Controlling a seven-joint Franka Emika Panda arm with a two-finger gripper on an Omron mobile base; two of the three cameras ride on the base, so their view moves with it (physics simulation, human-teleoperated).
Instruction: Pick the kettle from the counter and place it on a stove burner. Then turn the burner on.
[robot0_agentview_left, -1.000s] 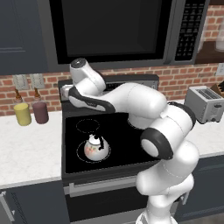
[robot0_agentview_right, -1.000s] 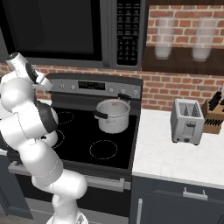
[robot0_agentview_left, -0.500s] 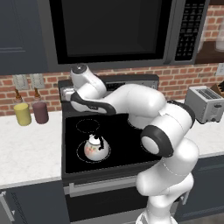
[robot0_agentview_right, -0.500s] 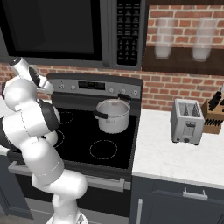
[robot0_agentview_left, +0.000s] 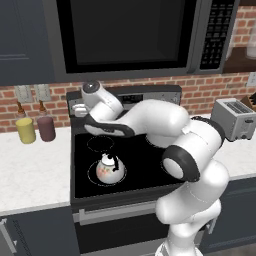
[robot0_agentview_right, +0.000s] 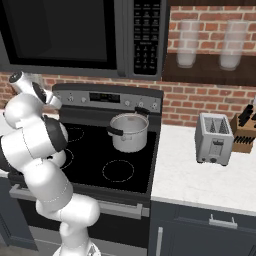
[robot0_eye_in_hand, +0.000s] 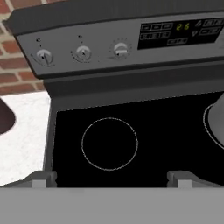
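The white kettle (robot0_agentview_left: 110, 167) with its black handle stands upright inside the front-left stove burner (robot0_agentview_left: 93, 176) of the black cooktop, free of the gripper. My gripper (robot0_agentview_left: 78, 108) hangs open and empty above the cooktop's back left, close to the control panel, well behind the kettle. In the hand view the gripper (robot0_eye_in_hand: 111, 179) faces the panel's knobs (robot0_eye_in_hand: 83, 53), with a smaller back-left burner circle (robot0_eye_in_hand: 109, 143) below them and the fingertips (robot0_eye_in_hand: 41, 179) set wide apart. From the right the gripper (robot0_agentview_right: 53, 101) is partly hidden behind my arm. The white counter (robot0_agentview_left: 35, 170) lies left of the stove.
A grey steel pot (robot0_agentview_right: 129, 131) sits on the back-right burner. A yellow cup (robot0_agentview_left: 25, 130) and a maroon cup (robot0_agentview_left: 46, 128) stand at the counter's back left. A toaster (robot0_agentview_right: 215, 139) and knife block (robot0_agentview_right: 245, 135) are on the right counter. A microwave (robot0_agentview_left: 125, 35) hangs overhead.
The hand has dropped a little and drawn nearer to the stove's control panel. The kettle has stayed on its burner.
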